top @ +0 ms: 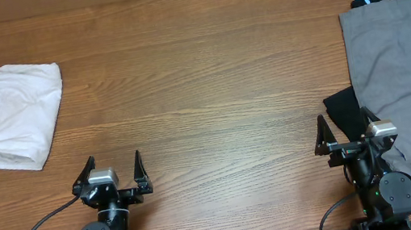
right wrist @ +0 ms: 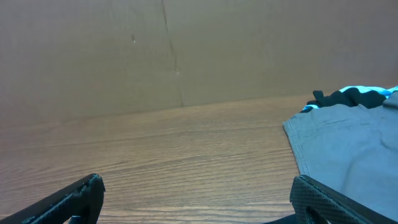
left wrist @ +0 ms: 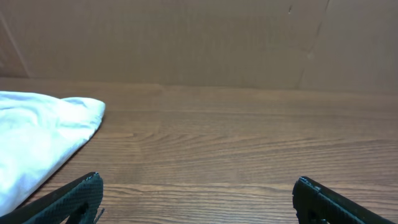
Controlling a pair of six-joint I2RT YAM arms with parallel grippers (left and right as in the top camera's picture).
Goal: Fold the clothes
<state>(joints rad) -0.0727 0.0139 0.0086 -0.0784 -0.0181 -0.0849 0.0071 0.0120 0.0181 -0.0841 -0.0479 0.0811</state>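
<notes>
At the tabletop's point(top: 207, 74) left edge lie folded white shorts point(top: 6, 116). At the right, grey shorts point(top: 404, 77) overlie a black garment point(top: 341, 107). The left hand point(top: 113, 163) and right hand point(top: 344, 124) sit near the front, fingers spread, holding nothing.

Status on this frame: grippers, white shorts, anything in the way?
Left gripper: jaws open, empty. Right gripper: same. White shorts look folded, far left, untouched. Grey shorts lie beside right gripper.
</notes>
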